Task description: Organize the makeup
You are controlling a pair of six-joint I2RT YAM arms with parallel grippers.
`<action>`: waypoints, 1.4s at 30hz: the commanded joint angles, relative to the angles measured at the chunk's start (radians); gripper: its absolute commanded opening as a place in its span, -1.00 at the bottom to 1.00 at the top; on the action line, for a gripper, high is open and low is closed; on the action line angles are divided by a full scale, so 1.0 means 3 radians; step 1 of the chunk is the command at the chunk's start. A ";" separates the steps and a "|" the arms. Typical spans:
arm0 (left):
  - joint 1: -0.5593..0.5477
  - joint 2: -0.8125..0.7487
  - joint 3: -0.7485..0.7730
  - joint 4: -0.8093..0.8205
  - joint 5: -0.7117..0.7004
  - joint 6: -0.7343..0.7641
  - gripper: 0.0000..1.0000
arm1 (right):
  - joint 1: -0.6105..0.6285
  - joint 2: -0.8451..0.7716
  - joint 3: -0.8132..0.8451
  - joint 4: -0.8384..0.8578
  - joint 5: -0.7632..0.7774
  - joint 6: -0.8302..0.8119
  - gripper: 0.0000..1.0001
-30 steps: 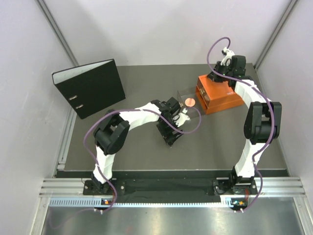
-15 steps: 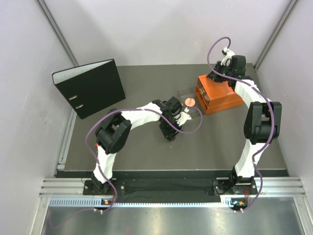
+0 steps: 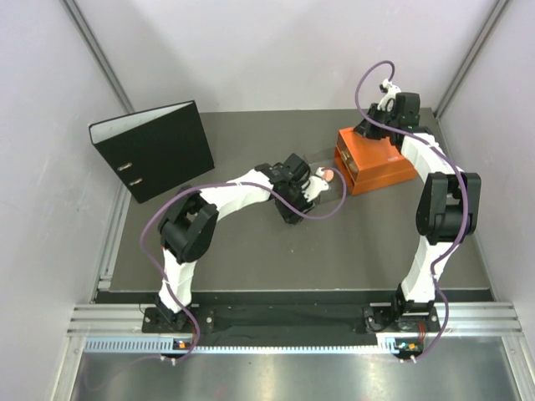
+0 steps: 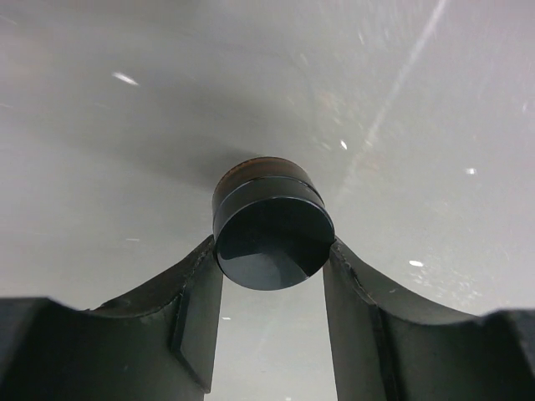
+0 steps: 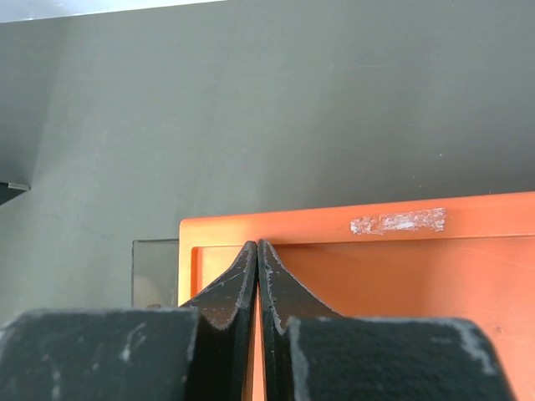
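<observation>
Dark grey worktop (image 3: 251,251), boxed in by pale walls (image 3: 267,58) on the left, right and rear, with a metal rail (image 3: 276,316) along the near edge. Widest bare stretch across the middle and front. Tighter going at the rear: one black binder (image 3: 150,150) at left rear close to the wall, one orange box (image 3: 380,171) at right rear, one clear tray (image 5: 155,271) just beside the box's left edge.

Clamped between the left fingers (image 4: 194,301), one small black round jar (image 4: 272,230): fingers apart only by the jar's width, one pressed to each side of the dark lid, a brown band showing behind it. Pale glossy surface beyond the jar; touching it or not, impossible to tell. From above, jar hidden under the wrist, at the tray just left of the orange box, with a sliver of one round pink-tan compact (image 3: 331,174) just beside the wrist.

Pressed together with nothing between them, the right fingers (image 5: 249,271), tips at the box's rim near a corner.

Two arms in all: left arm (image 3: 242,190) stretched across the middle toward the tray, right arm (image 3: 439,209) bent up and over the box.
</observation>
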 commanded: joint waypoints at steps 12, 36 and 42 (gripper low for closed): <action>0.0038 -0.0225 0.0515 0.1114 -0.0051 -0.0118 -1.00 | 0.0028 0.0567 -0.0251 -0.1240 0.0335 -0.0153 -1.00; 0.0033 0.0864 0.1513 0.1456 -0.0112 -0.0548 -0.67 | 0.0023 0.0511 -0.0496 -0.1143 0.0264 -0.0265 -1.00; 0.0023 0.0941 0.1569 0.1507 -0.0004 -0.0502 0.39 | 0.0023 0.0470 -0.0547 -0.1117 0.0248 -0.0270 -1.00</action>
